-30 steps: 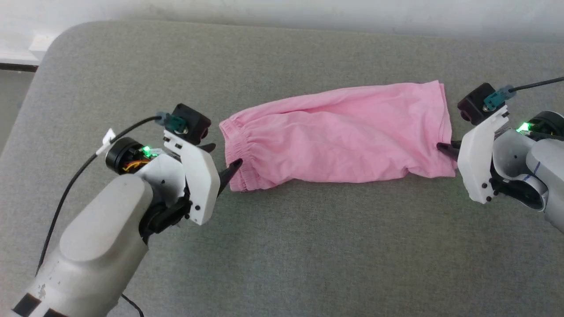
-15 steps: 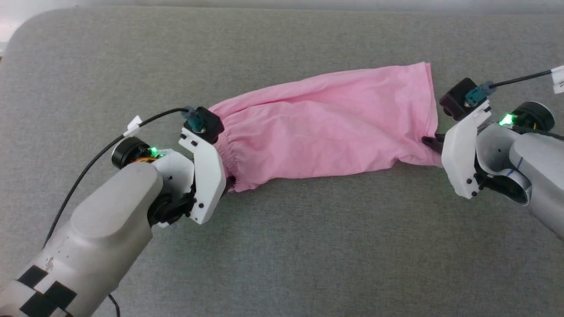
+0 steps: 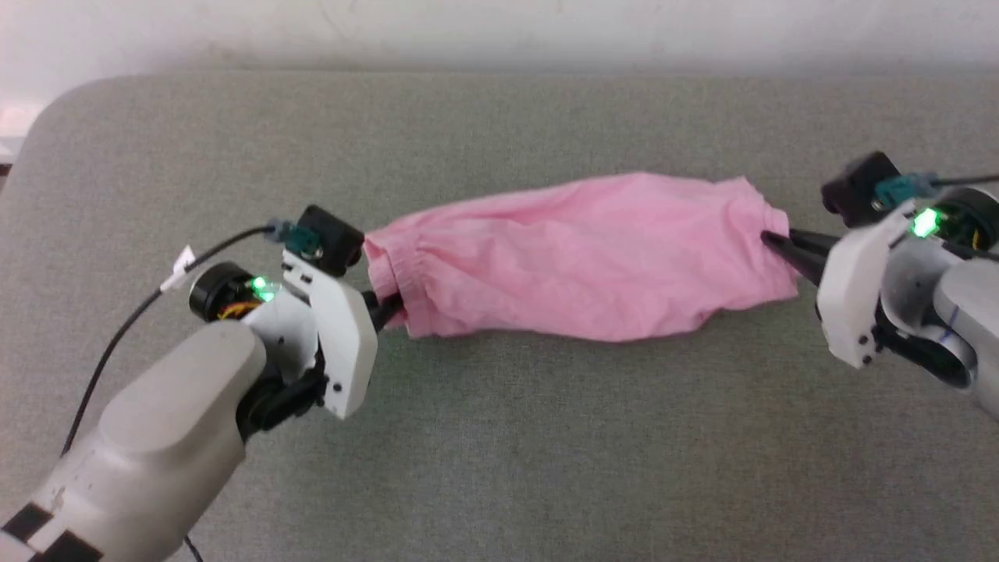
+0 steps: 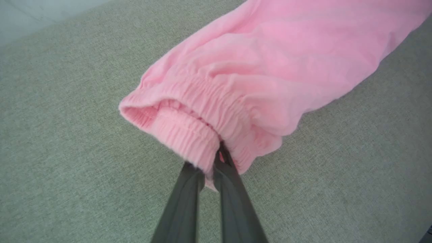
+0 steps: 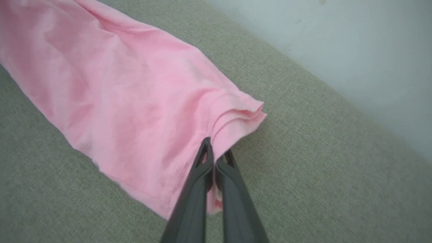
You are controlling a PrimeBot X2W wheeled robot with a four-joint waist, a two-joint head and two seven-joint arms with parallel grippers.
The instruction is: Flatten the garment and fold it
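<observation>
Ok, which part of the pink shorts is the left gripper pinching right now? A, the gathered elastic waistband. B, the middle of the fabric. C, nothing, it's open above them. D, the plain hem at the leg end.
A: in the left wrist view the left gripper is shut on the gathered waistband of the shorts.

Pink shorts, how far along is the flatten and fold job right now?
Done: the garment looks doubled into a long strip over the grey cushion. In hand: the left gripper pinches the waistband, the right gripper the hem, stretching it between them. Left: wrinkles show, and no end-to-end fold is made yet.
</observation>
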